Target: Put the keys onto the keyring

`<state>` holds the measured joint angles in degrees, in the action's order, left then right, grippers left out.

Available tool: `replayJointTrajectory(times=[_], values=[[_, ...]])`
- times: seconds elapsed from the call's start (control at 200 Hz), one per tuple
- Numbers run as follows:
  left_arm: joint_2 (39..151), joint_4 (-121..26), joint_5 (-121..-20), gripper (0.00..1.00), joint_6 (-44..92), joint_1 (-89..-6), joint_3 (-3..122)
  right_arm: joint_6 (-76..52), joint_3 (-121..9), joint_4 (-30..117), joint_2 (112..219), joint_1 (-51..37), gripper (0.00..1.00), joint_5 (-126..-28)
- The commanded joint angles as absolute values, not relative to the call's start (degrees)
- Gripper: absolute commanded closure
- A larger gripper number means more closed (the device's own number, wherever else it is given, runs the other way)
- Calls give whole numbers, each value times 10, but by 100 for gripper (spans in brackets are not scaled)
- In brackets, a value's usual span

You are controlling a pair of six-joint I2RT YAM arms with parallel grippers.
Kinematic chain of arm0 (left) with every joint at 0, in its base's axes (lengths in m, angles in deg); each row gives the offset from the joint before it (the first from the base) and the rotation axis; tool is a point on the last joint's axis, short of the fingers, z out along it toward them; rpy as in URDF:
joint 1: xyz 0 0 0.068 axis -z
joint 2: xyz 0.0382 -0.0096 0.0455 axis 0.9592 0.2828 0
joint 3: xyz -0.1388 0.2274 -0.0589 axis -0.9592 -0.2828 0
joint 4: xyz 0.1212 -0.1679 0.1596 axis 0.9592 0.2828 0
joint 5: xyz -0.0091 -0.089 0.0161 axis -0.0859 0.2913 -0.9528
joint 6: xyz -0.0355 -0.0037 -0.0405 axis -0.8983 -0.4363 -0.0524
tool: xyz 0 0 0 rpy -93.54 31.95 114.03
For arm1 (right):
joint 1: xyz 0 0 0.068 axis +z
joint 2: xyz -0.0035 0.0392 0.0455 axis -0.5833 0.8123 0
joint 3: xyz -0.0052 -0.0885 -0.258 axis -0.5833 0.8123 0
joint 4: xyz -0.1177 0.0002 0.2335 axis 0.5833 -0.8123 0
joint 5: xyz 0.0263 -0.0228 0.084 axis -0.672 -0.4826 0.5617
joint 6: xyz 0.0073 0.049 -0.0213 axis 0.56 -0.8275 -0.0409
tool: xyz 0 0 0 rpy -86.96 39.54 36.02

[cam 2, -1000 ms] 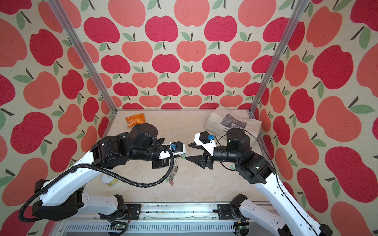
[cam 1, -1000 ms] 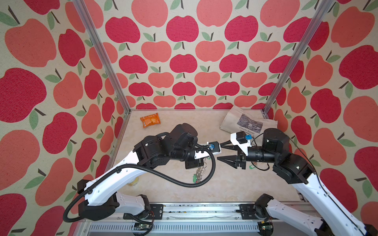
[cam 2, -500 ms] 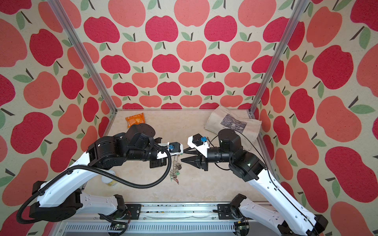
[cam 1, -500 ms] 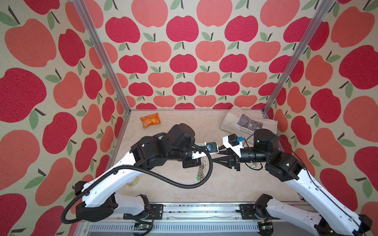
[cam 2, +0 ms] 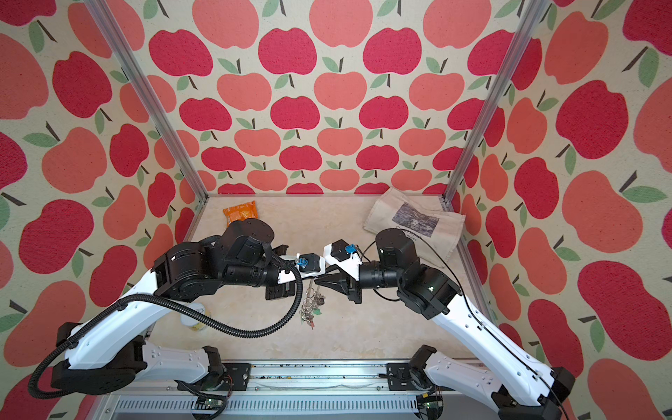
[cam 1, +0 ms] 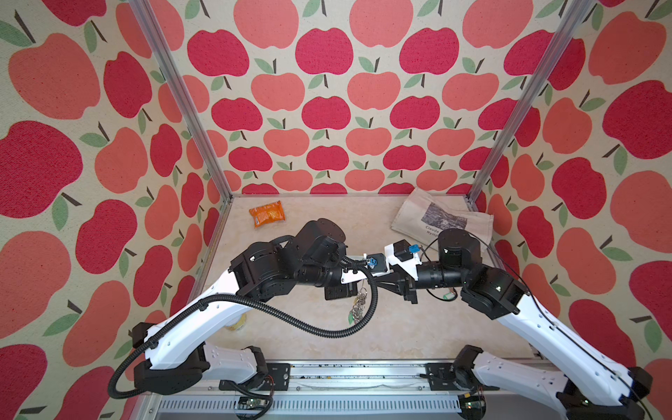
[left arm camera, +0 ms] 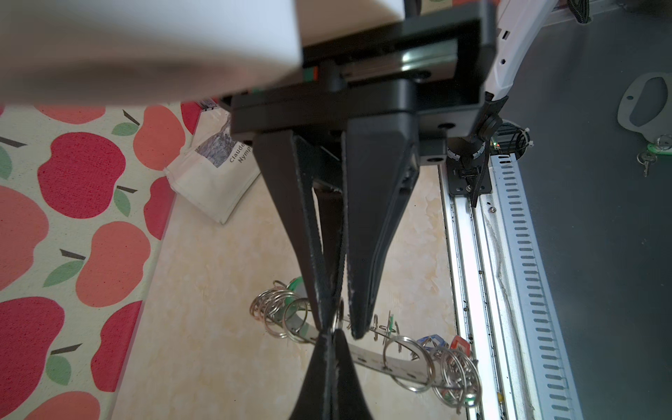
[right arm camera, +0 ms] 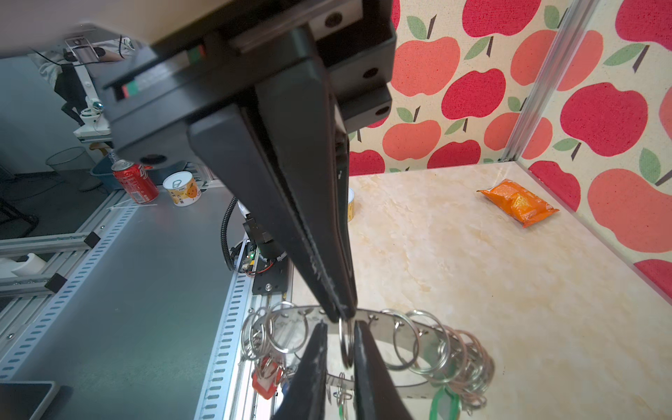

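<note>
Keys (right arm camera: 267, 378) with tags already hang under the left pincer (left arm camera: 329, 338), which pinches the keyring (left arm camera: 367, 362). Right pincer (right arm camera: 340, 331), a little spread around one small ring (right arm camera: 347, 345), holds no key yet.

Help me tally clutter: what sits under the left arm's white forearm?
A yellow-and-white can peeks out on the tabletop. The left arm covers part of it in both top views, so its label cannot be read.

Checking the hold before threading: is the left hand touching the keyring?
Touching. The right wrist view shows the left hand shut, its tips pinching the flat rim of the keyring with no gap.
</note>
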<state>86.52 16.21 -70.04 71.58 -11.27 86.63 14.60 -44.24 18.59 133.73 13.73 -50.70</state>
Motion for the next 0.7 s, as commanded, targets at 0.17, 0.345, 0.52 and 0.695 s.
replayJointTrajectory(times=[0.17,0.345,0.52,0.695], values=[[853,140,-688,100,714,-110,886,145,-456,182,1321,142,100,-519],[834,105,-715,68,691,-110,859,124,-439,220,1302,142,100,-533],[805,75,-705,47,656,-111,830,94,-411,280,1275,139,100,-556],[803,77,-688,51,626,-111,815,77,-392,325,1256,134,100,-568]])
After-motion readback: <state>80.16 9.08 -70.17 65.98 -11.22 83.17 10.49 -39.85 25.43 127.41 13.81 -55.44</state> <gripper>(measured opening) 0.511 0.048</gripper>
